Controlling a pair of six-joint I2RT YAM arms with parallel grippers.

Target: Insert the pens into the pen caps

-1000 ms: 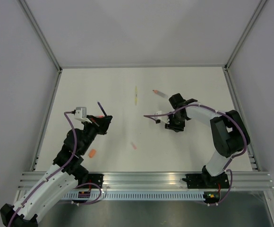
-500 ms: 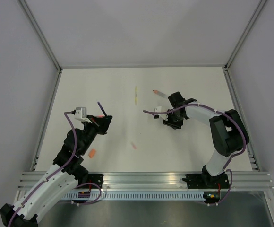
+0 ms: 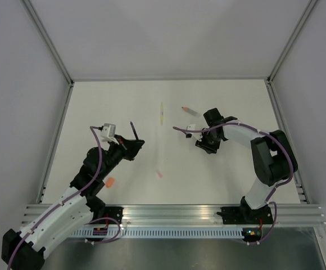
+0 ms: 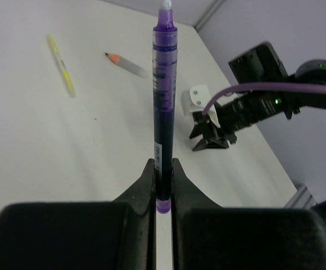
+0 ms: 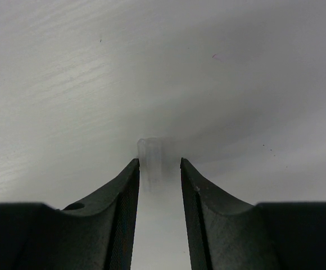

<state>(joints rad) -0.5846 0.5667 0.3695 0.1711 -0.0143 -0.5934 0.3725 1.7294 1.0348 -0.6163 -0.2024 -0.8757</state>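
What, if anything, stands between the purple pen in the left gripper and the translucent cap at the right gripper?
Nothing visible. The left gripper clamps the purple pen, the translucent cap sits inside the open right gripper, and only bare table separates them. The yellow pen and pink cap lie off that line.

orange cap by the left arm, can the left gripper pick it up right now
Probably not: the left gripper is shut on the purple pen, so it has no free grip. The orange cap lies uncovered on the table nearby, so the spot itself looks reachable.
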